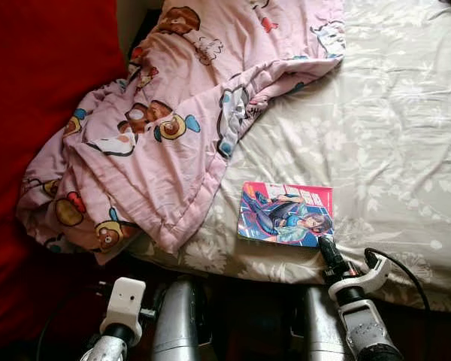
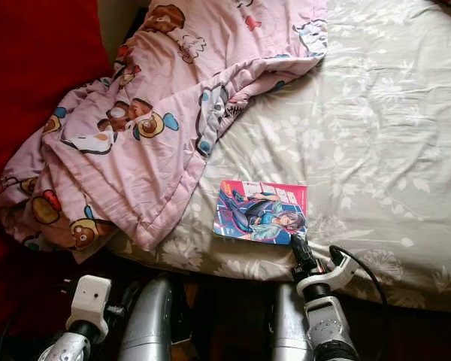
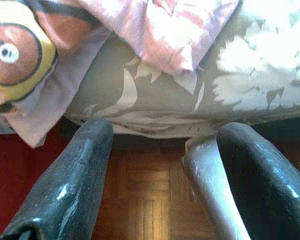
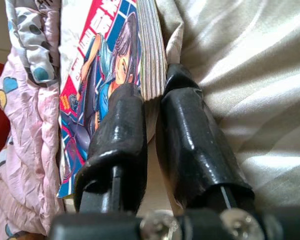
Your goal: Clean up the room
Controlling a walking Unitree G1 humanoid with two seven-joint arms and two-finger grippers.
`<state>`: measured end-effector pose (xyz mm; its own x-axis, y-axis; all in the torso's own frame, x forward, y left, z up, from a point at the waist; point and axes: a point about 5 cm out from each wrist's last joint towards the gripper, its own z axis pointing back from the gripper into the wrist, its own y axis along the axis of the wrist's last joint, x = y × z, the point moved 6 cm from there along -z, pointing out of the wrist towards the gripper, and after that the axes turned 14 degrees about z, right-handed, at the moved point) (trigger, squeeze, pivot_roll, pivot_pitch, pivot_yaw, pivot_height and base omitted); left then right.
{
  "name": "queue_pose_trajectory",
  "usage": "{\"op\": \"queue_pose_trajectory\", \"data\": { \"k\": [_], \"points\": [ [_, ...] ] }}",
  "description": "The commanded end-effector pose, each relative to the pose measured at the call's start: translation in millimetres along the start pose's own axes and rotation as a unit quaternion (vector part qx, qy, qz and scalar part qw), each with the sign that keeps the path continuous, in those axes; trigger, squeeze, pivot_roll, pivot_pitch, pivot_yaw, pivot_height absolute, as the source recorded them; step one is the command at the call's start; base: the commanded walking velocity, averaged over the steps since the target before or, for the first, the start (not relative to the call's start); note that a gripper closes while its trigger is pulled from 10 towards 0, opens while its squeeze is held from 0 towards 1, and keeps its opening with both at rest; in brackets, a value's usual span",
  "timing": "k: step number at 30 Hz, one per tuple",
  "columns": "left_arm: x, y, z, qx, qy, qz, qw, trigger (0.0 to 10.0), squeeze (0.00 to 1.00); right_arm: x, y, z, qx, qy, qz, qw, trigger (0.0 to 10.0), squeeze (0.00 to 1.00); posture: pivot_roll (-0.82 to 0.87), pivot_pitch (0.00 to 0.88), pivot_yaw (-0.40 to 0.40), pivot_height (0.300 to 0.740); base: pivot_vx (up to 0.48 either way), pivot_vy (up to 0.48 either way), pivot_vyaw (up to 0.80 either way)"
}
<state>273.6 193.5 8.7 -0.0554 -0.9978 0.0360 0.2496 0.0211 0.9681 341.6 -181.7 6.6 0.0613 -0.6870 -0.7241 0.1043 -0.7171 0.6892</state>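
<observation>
We stand at the near edge of a bed [image 1: 406,135] covered in a pale floral sheet. A pink cartoon-print blanket [image 1: 165,128] lies crumpled over its left side and spills off the near-left corner toward the red wall [image 1: 30,113]. The thing to tidy here is a comic book [image 1: 286,213], lying flat and face up on the sheet near the bed's near edge, just right of the blanket's hem but not touching it.

Our right gripper [image 4: 150,107] is at the book's near right corner. In the right wrist view its 2 black fingers are pinched together on that corner, 1 finger [image 4: 117,125] pressing on the glossy cover and the other against the page block and the sheet beneath. So we judge it closed on the comic book, though the bite is shallow.

Our left gripper [image 3: 160,135] hangs low at the bed's near edge, its fingers spread wide apart and empty over the wooden floor [image 3: 150,200].

We expect the book to be light but floppy: a thin paperback with a slick cover that can slip, and pages that fan or bend when lifted by 1 corner. A deeper hold, nearer the spine or further along the edge, would carry it more surely.
</observation>
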Motion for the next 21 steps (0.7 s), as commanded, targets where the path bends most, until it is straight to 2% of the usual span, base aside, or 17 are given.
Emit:
{"op": "queue_pose_trajectory", "data": {
  "k": [1, 4, 5, 8, 9, 11, 16, 17, 21],
  "points": [
    [-7.9, -16, 6.1, -0.025, 0.013, 0.000, 1.000, 10.0, 0.00, -3.7, -13, 3.8, -0.003, -0.003, -0.013, 1.000, 0.0, 0.00, 0.10, 0.239, 0.129, 0.583, 0.000, 0.000, 0.00],
    [-10.5, -14, 3.1, -0.021, 0.016, 0.000, 1.000, 10.0, 0.00, -4.1, -10, 2.8, 0.015, -0.017, -0.010, 1.000, 0.0, 0.00, 0.09, 0.231, 0.123, 0.583, 0.000, 0.000, 0.00],
    [-11.8, -14, 0.3, -0.019, 0.019, 0.000, 1.000, 10.0, 0.00, 1.0, -5, 3.6, 0.035, -0.048, -0.008, 0.998, 0.0, 0.00, 0.09, 0.223, 0.118, 0.583, 0.000, 0.000, 0.00],
    [-12.0, -14, -4.3, -0.017, 0.021, 0.002, 1.000, 10.0, 0.00, 24.6, 7, 14.2, 0.079, -0.149, 0.011, 0.986, 0.0, 0.00, 0.08, 0.215, 0.113, 0.583, 0.000, 0.000, 0.00],
    [-12.0, -14, -4.3, -0.017, 0.021, 0.002, 1.000, 10.0, 0.00, 24.6, 7, 14.2, 0.079, -0.149, 0.011, 0.986, 0.0, 0.00, 0.08, 0.215, 0.113, 0.583, 0.000, 0.000, 0.00],
    [-11.1, -14, -5.9, -0.015, 0.022, 0.004, 1.000, 10.0, 0.00, 48.2, 13, 33.2, 0.105, -0.236, 0.014, 0.966, 0.0, 0.00, 0.07, 0.208, 0.107, 0.583, 0.000, 0.000, 0.00],
    [-9.9, -16, -6.6, -0.016, 0.022, 0.005, 1.000, 10.0, 0.00, 51.0, 5, 42.7, 0.100, -0.252, 0.014, 0.963, 0.0, 0.00, 0.06, 0.201, 0.102, 0.583, 0.000, 0.000, 0.00],
    [-8.5, -17, -8.3, -0.015, 0.022, 0.006, 1.000, 10.0, 0.00, 51.1, -5, 49.3, 0.086, -0.260, 0.023, 0.961, 0.0, 0.00, 0.06, 0.194, 0.093, 0.583, 0.000, 0.000, 0.00],
    [-8.5, -18, -10.5, -0.011, 0.026, 0.008, 1.000, 10.0, 0.00, 53.5, -12, 62.6, 0.090, -0.302, 0.027, 0.949, 0.0, 0.00, 0.06, 0.187, 0.085, 0.583, 0.000, 0.000, 0.00]
  ]
}}
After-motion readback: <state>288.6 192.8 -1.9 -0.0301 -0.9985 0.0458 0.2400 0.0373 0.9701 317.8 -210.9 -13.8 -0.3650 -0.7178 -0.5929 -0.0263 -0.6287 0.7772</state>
